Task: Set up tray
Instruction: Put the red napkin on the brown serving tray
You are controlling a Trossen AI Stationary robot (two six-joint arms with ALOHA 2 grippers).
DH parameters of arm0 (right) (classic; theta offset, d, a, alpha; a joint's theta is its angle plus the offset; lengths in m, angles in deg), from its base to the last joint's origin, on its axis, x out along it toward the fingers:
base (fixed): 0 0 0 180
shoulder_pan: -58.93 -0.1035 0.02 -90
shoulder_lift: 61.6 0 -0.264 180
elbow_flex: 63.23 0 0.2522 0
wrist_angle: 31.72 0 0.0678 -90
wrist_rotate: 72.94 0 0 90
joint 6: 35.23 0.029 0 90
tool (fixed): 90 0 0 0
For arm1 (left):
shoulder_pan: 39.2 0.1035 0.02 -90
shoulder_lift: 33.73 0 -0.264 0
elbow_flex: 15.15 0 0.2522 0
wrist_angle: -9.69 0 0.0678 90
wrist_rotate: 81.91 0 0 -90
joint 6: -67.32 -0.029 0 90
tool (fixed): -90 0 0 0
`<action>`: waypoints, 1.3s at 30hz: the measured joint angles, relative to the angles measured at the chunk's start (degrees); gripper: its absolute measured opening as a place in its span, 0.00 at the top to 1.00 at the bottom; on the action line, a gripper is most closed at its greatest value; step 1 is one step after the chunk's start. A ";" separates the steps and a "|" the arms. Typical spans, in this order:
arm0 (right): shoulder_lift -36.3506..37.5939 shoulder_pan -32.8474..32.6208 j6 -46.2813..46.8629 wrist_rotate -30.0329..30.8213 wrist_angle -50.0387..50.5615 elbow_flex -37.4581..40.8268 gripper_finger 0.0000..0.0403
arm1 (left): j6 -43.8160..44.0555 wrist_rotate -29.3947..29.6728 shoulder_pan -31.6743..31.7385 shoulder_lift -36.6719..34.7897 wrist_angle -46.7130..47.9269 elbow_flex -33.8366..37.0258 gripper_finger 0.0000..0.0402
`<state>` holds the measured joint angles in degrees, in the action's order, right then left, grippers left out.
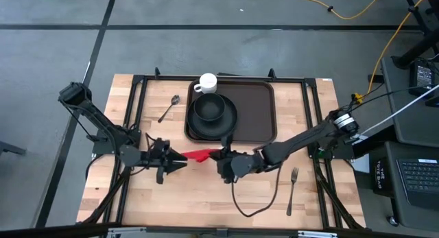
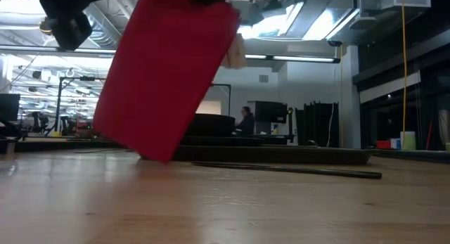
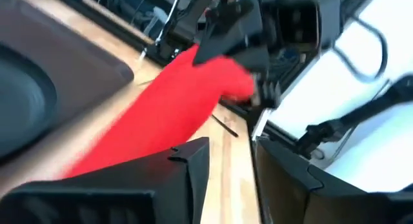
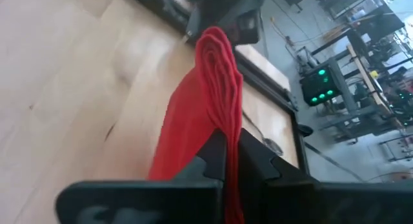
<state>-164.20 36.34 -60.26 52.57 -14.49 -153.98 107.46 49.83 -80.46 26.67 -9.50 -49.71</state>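
Observation:
A red folded napkin [image 1: 197, 156] hangs between my two grippers, in front of the dark brown tray [image 1: 260, 108]. The tray carries a black plate with a bowl [image 1: 209, 109], and a white cup [image 1: 208, 82] stands at its far left corner. My right gripper [image 1: 221, 158] is shut on the napkin's right end. My left gripper [image 1: 182, 158] stands open just left of the napkin, pointing at it and apart from it. In the low view the napkin [image 2: 165, 75] hangs slanted, its lower corner close to the tabletop. My right gripper pinches the napkin's folded end [image 4: 227, 130] between its two fingers, several layers together. The fingers come from the table's right, slanting a little down. The napkin reaches out past the fingertips toward my left gripper and hangs tilted. Whether its lower corner [image 2: 155, 157] touches the table, I cannot tell.
A spoon [image 1: 169, 108] lies left of the tray. A fork [image 1: 292, 188] lies near the front right, beside a looping black cable [image 1: 254, 209]. Bare wood stretches along the near edge in front of both grippers.

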 joint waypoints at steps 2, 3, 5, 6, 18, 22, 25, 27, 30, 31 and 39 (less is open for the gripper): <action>2.36 0.02 0.66 -0.01 2.22 0.00 0.96 | -2.87 0.25 0.00 -0.10 -0.05 0.00 0.73; 3.55 0.02 0.82 0.05 3.07 0.00 0.96 | -3.93 0.28 0.00 -0.15 0.02 0.00 0.74; 6.11 0.04 0.88 0.43 5.12 0.00 0.96 | -6.23 0.33 0.00 -0.21 -0.07 0.00 0.76; 7.34 0.07 0.91 0.50 6.08 0.00 0.96 | -7.32 0.39 0.02 -0.30 -0.07 0.00 0.76; 17.73 3.98 3.87 -2.89 24.16 -0.09 0.96 | -23.88 4.38 2.25 -0.35 0.11 0.00 0.80; 19.49 8.50 3.39 -8.91 26.67 -0.09 0.96 | -26.59 0.67 6.95 -0.35 1.63 0.00 0.82; 20.57 12.13 1.50 -8.42 27.61 -0.09 0.96 | -28.60 -5.33 11.56 -0.35 3.30 0.00 0.86; 21.29 14.26 0.02 -8.31 29.27 -0.09 0.96 | -29.92 -8.59 14.78 -0.32 3.72 0.00 0.90; 22.28 16.77 -0.84 -8.20 32.53 -0.07 0.96 | -32.58 -12.31 18.95 -0.30 3.65 0.00 0.95; 22.93 17.59 -0.86 -8.24 33.75 -0.07 0.96 | -33.67 -13.38 20.20 -0.30 3.65 0.00 0.97; 28.14 21.63 -2.54 -10.46 40.36 -0.07 0.96 | -38.25 -23.17 28.62 -0.30 3.42 0.00 0.99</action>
<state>-136.06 57.97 -62.79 42.10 25.86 -154.05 69.22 26.66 -51.83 26.37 -6.07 -49.71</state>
